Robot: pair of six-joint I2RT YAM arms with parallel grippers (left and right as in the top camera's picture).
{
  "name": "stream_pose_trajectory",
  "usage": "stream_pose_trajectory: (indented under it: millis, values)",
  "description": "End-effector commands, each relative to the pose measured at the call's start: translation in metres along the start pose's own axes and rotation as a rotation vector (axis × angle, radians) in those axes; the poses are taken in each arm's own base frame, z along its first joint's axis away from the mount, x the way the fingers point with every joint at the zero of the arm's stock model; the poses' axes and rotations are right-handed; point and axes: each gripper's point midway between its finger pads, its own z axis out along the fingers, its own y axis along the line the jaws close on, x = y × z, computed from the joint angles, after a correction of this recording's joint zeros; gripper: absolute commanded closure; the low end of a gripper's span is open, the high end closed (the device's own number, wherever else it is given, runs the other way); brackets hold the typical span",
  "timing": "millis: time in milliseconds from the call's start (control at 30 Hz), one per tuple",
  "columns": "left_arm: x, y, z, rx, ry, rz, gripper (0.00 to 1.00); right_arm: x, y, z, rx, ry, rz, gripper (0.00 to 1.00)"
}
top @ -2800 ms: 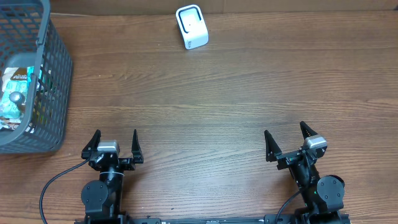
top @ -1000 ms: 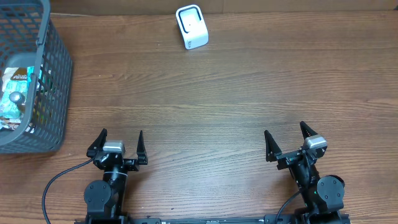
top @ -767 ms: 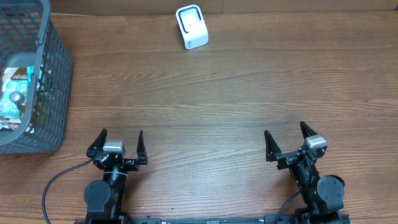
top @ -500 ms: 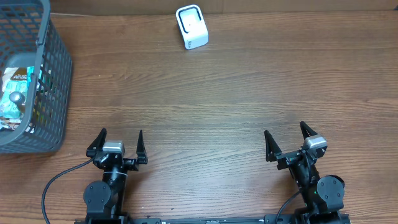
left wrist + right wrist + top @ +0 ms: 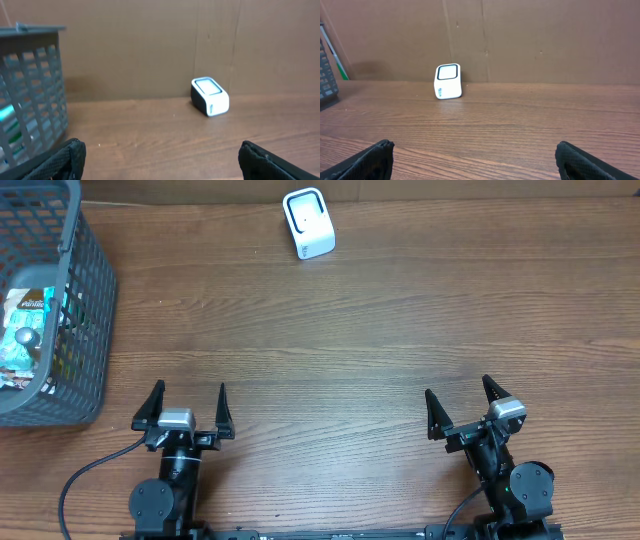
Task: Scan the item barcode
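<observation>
The item [image 5: 24, 332], a teal and white packet, lies with other packets inside the grey basket [image 5: 88, 300] at the far left; no barcode shows. The white scanner [image 5: 308, 223] stands at the table's back edge, also seen as the scanner [image 5: 210, 96] and the scanner [image 5: 448, 81]. My left gripper [image 5: 188, 388] sits at the front left, open and holding nothing, right of the basket's near corner. My right gripper [image 5: 458, 387] rests at the front right, open and holding nothing. In the wrist views the left gripper [image 5: 160, 146] and right gripper [image 5: 474, 146] have only bare wood between their fingers.
A brown cardboard wall [image 5: 520, 35] runs behind the table's back edge. The basket [image 5: 30, 95] rises tall at the left of the left wrist view, and its rim [image 5: 326, 70] shows at the left edge of the right wrist view. Wooden tabletop [image 5: 350, 330] lies between grippers and scanner.
The left gripper has swung slightly to the left; both stay open. The right arm, the basket and the scanner have not moved.
</observation>
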Motion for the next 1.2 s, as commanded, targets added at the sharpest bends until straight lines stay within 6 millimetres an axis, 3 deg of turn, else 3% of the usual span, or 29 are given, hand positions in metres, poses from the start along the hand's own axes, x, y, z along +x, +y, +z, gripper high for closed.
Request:
stream_pose_trajectory:
  millis: [0,200,300,433,567,767,1033,1167]
  values:
    - [-0.057,0.004,-0.011,-0.029,-0.096,0.033,0.0,0.002,-0.003,0.0,0.012,-0.003,-0.004,0.0]
    - [-0.134,0.009,-0.03,-0.06,-0.056,0.05,0.0,0.002,-0.003,0.0,0.012,-0.003,-0.004,0.0]
    - [-0.168,0.009,-0.031,-0.058,0.009,0.049,0.0,0.002,-0.003,0.0,0.012,-0.003,-0.004,0.0]
    - [-0.2,0.009,-0.016,-0.046,0.149,0.05,0.0,0.002,-0.003,0.0,0.012,-0.003,-0.005,0.0]
    - [-0.222,0.003,0.012,0.003,0.303,0.039,0.0,0.002,-0.003,0.0,0.012,-0.003,-0.004,0.0]
    - [-0.238,0.002,0.065,0.025,0.419,0.029,0.0,0.002,-0.003,0.0,0.012,-0.003,-0.004,0.0]
    - [-0.186,0.017,0.126,-0.029,0.58,0.084,0.0,0.002,-0.003,0.0,0.012,-0.003,-0.004,0.0]
    - [-0.188,0.044,0.15,-0.148,0.544,0.129,0.0,0.002,-0.003,0.0,0.012,-0.003,-0.004,0.0]
